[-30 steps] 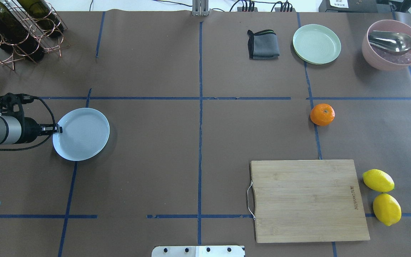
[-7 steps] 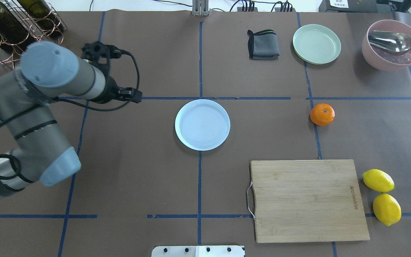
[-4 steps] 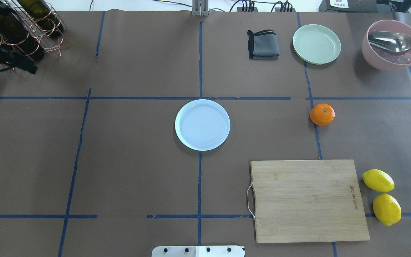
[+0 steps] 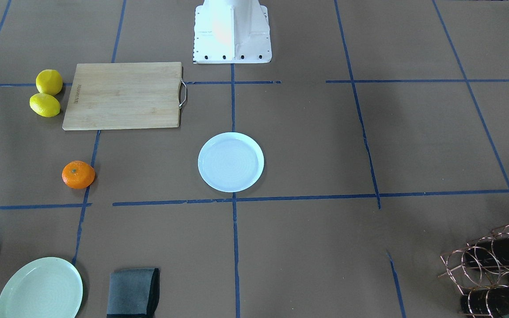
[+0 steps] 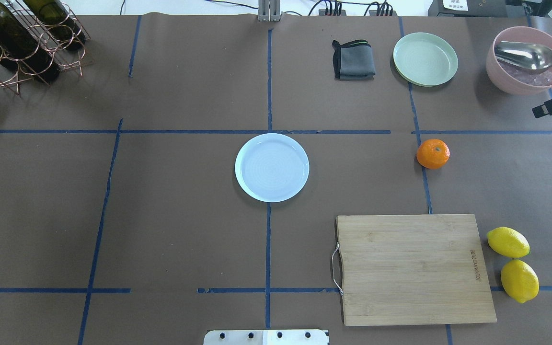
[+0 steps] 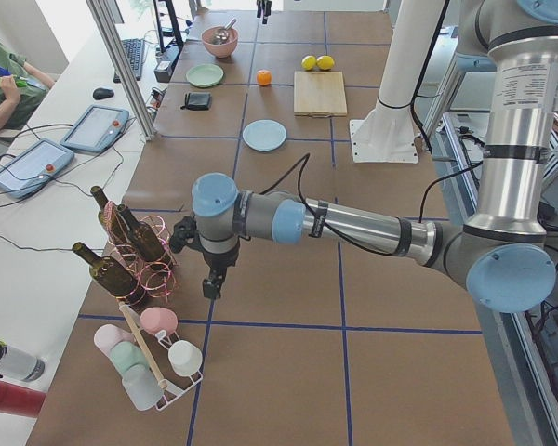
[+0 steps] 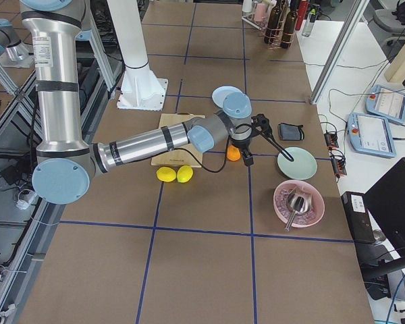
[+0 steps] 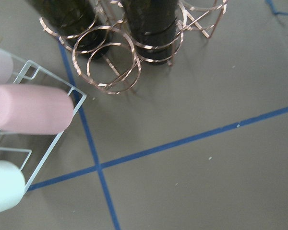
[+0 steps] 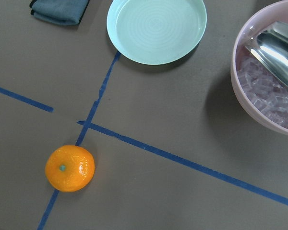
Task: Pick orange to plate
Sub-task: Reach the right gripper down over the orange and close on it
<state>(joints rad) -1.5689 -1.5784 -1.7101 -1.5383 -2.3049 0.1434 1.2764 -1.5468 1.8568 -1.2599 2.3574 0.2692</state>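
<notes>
Starting at the far left, we see the left gripper (image 6: 210,288) hanging over the table just beside a copper rack of wine bottles (image 5: 17,43) and a wire cup stand (image 6: 153,367); we cannot tell how wide its claw stands. The plate (image 5: 272,167) sits at the table's centre, on a tape line. Further right, a folded grey cloth (image 5: 352,60) and a green plate (image 5: 425,59) lie along the far edge. The orange (image 5: 433,153) rests on a tape line, well apart from the plate. A cutting board (image 5: 415,268) lies nearer the robot, with 2 lemons (image 5: 508,242) side by side past its right edge. At the far right, a pink bowl (image 5: 506,81) holds a spoon (image 5: 525,55). The right gripper (image 5: 542,110) is just beside it, its claw width unclear to us.
</notes>
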